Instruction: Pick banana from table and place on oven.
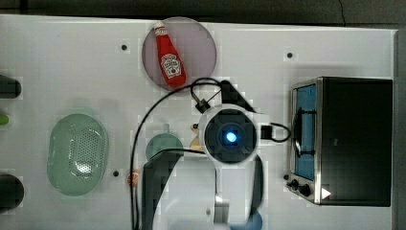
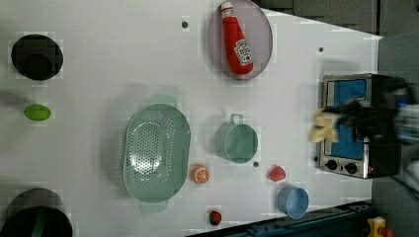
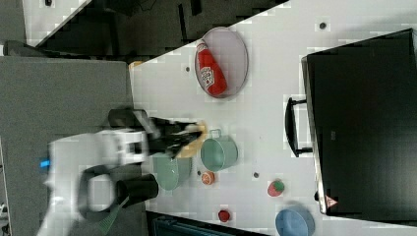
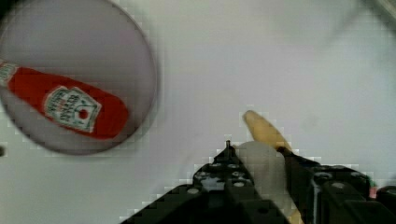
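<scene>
My gripper (image 4: 261, 161) is shut on the pale yellow banana (image 4: 264, 131), whose tip sticks out past the black fingers (image 4: 223, 173). In the left view the banana (image 2: 323, 127) hangs in the gripper (image 2: 343, 118) in front of the oven (image 2: 341, 165), seemingly above the white table (image 2: 99, 74). The top view has the banana (image 1: 195, 140) peeking out from under the wrist, to the left of the oven (image 1: 354, 139). In the right view the banana (image 3: 194, 133) sits beside a green cup (image 3: 219, 153), apart from the oven's black top (image 3: 364, 123).
A ketchup bottle (image 1: 169, 55) lies on a grey plate (image 1: 201, 43). A green colander (image 1: 77, 154) and green cup (image 1: 163, 143) stand on the top view's left. An orange slice (image 2: 200, 174), red strawberry (image 2: 276, 173) and blue cup (image 2: 293, 201) sit near the left view's bottom.
</scene>
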